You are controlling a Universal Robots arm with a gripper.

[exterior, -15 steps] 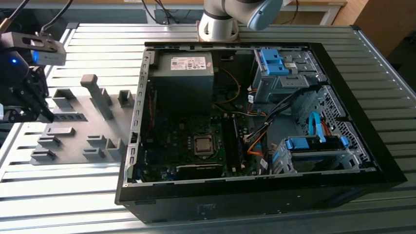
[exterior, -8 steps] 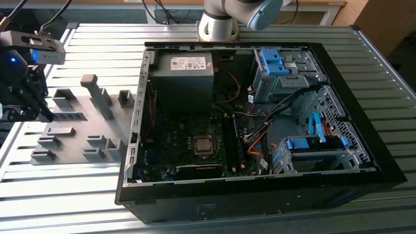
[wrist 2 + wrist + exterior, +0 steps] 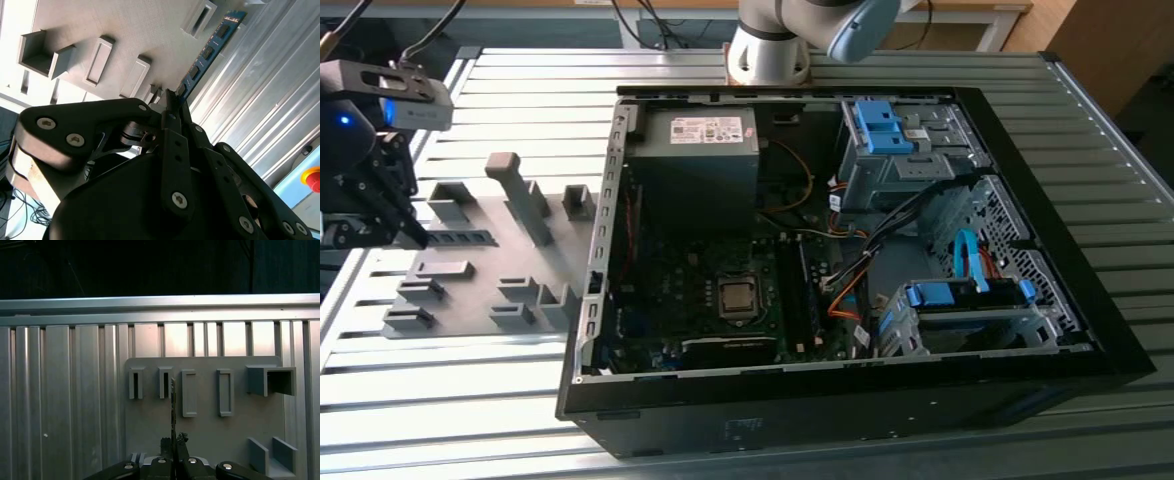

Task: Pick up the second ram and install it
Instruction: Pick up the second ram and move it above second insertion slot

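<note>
In the exterior view, the ribbed silver metal table (image 3: 454,420) is lit brightly, with pale glare along its ridges, while the inside of the open black computer case (image 3: 854,400) is left in shadow. In the second wrist view, the flat grey plastic holder tray (image 3: 125,25) is washed pale, the second ram, a thin blue circuit-board stick (image 3: 210,47), is brightly lit, and the black gripper (image 3: 172,100) is silhouetted.

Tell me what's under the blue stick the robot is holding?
Below the second ram, pinched in the gripper, sits the grey holder tray with its slots, on the ribbed metal table. The gripper covers the stick's near end, so that part can't be seen.
</note>
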